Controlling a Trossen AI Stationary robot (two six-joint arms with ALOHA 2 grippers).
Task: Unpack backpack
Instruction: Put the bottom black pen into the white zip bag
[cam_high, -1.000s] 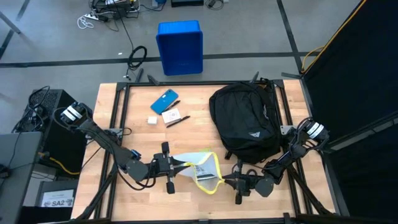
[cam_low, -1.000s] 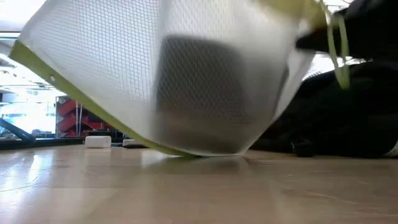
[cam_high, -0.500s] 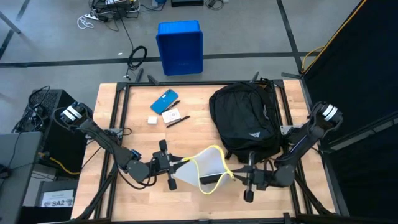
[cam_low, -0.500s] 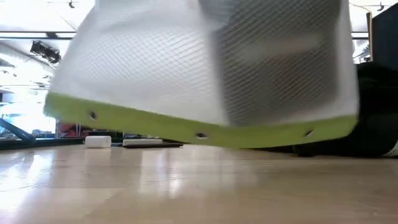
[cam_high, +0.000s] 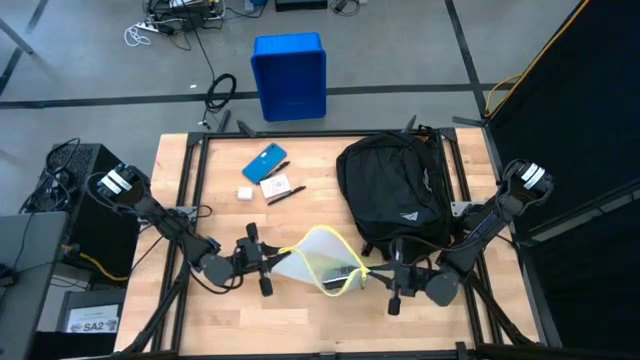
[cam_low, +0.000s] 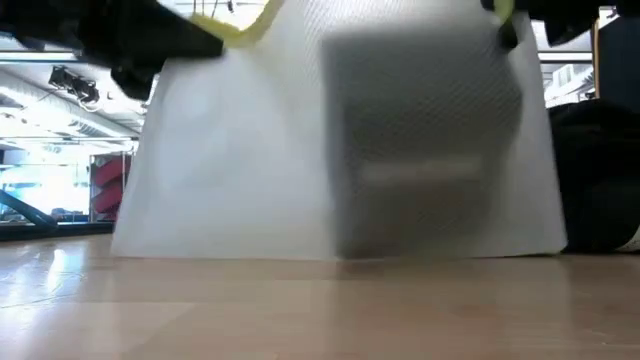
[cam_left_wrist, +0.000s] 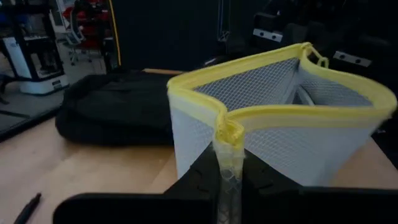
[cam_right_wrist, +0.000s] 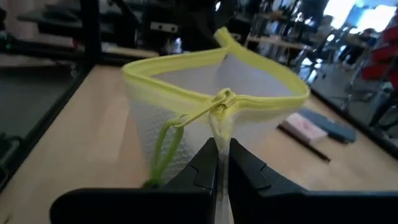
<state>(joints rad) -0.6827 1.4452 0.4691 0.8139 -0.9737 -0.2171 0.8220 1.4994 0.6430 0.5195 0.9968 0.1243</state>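
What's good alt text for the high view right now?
Seen from above, the left gripper and right gripper each pinch one end of a white mesh pouch with yellow trim, near the table's front edge. The black backpack lies behind it.

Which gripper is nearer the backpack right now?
Right. The right gripper, shut on the mesh pouch, sits just below the backpack; the left gripper holds the pouch's far end.

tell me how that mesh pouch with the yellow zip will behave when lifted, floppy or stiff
Probably floppy: the mesh pouch sags and bows between the left claw and right claw pinching its yellow rim. Likely light, as thin see-through netting. The dark item inside may slide and pull it lopsided.
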